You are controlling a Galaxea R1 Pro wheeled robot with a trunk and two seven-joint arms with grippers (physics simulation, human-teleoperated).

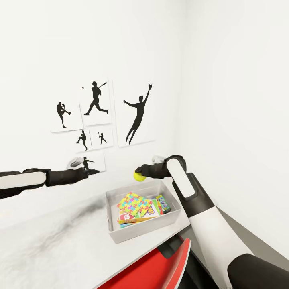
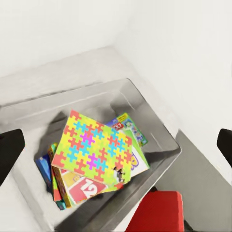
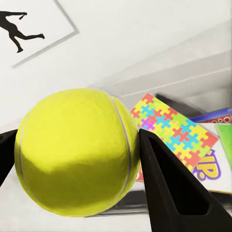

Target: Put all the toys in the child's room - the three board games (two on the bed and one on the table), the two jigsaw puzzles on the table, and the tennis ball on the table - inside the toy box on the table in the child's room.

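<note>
The right gripper point(image 3: 82, 159) is clenching the tennis ball point(image 3: 77, 152), its two dark fingers point(image 3: 166, 183) pressing against opposite sides of the ball. In the head view the ball point(image 1: 139, 176) is hanging in the air just above the far rim of the toy box point(image 1: 132, 233), toward the corner nearest the wall pictures point(image 1: 96, 116).

The left gripper point(image 1: 94, 172) is reaching out level, well apart from the toy box on its wall-picture side; its jaws are standing wide apart and are holding nothing, with the dark fingertips point(image 2: 10, 152) showing at both edges of the left wrist view.

Inside the toy box point(image 2: 154, 130), a jigsaw puzzle point(image 2: 92, 147) is lying tilted on top of a stack of board games point(image 2: 84, 188); a red-and-yellow box marked 12 is showing beneath it, a blue one at the stack's edge, and a green one point(image 1: 163, 203) against the box wall. The toy box is sitting on the white table point(image 1: 60, 249), near the table's edge. A red chair point(image 1: 156, 269) is standing just below that edge.
</note>
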